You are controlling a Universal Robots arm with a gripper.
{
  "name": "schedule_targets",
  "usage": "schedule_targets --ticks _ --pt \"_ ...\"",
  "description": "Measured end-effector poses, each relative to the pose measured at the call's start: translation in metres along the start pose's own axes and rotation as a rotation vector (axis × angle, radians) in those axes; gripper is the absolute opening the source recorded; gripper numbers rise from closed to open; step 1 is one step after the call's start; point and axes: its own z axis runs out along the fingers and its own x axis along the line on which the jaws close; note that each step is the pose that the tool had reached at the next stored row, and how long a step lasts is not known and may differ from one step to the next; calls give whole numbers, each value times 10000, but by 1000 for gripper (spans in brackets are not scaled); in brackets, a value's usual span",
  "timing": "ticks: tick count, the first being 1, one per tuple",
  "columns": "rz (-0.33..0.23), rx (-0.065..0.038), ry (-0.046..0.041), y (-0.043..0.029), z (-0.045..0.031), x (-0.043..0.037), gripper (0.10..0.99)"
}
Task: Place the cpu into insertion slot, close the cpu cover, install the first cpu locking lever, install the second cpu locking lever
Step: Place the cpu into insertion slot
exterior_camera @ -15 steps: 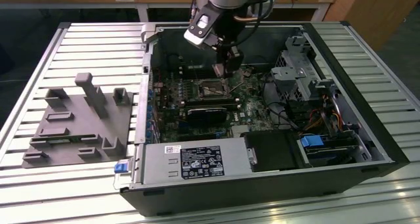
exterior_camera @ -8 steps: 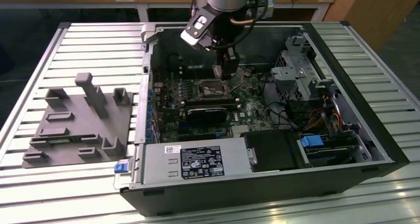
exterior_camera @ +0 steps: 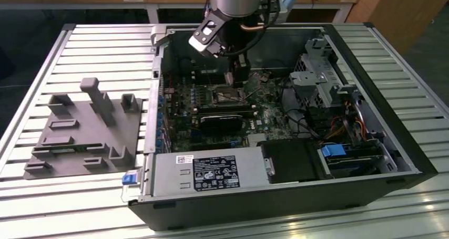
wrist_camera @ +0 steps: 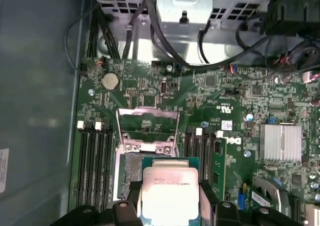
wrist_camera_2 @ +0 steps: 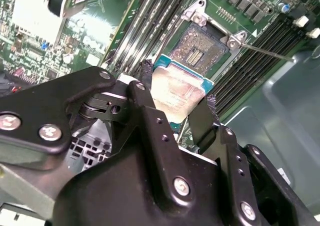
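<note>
Inside the open computer case (exterior_camera: 295, 199) on the slatted counter (exterior_camera: 91, 44), the end effector (wrist_camera_2: 178, 85) pinches the cpu (wrist_camera_2: 172, 93) by two opposite edges between its black fingers (wrist_camera_2: 146, 78). The chip is held over the insertion slot (wrist_camera_2: 197, 50) on the green motherboard (wrist_camera: 200, 95). The cpu cover (wrist_camera: 148, 112) is swung open beside the socket.

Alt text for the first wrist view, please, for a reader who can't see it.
The hand grips the cpu by two opposite edges, over the slot on a green motherboard. Just beyond the slot, the cover stands open, and black memory slots run along both sides.
</note>
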Motion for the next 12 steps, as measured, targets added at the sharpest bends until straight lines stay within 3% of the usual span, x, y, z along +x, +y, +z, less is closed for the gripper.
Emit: schedule_targets --ticks 4,9,12 --pt "0 -86 28 -77 30 3 537" --pt "-10 -391 32 -151 66 6 537" --pt "-11 -454 34 -165 109 8 537"
